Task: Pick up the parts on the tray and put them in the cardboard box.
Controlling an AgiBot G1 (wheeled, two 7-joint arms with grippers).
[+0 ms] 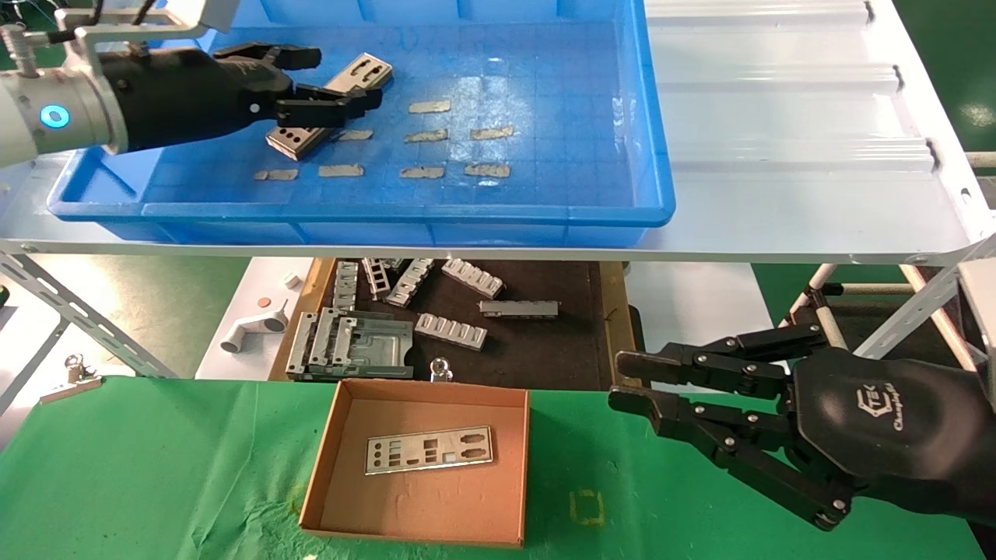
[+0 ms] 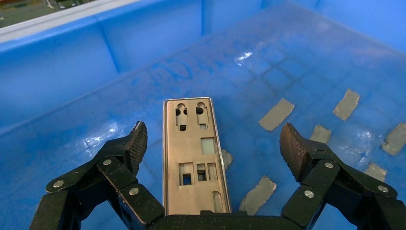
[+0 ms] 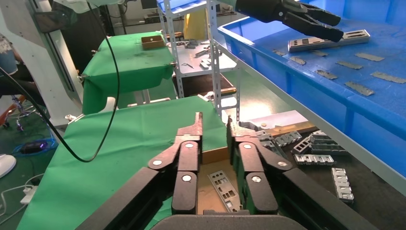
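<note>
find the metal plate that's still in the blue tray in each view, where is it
Head view: the plate lies upper left on the tray floor, beneath the open left gripper.
Left wrist view: the plate sits centre, between the fingers.
Right wrist view: the plate is top right, far off in the tray.
Shared landmark: grey patches beside the plate.

Around the silver plate (image 2: 195,155) on the tray (image 1: 654,140) floor, both long edges lie bare, and the left gripper (image 2: 213,143) straddles it with fingers spread wide. Grey patches (image 2: 276,114) lie flat beside the plate. Beyond its far end, the blue tray wall rises.
</note>
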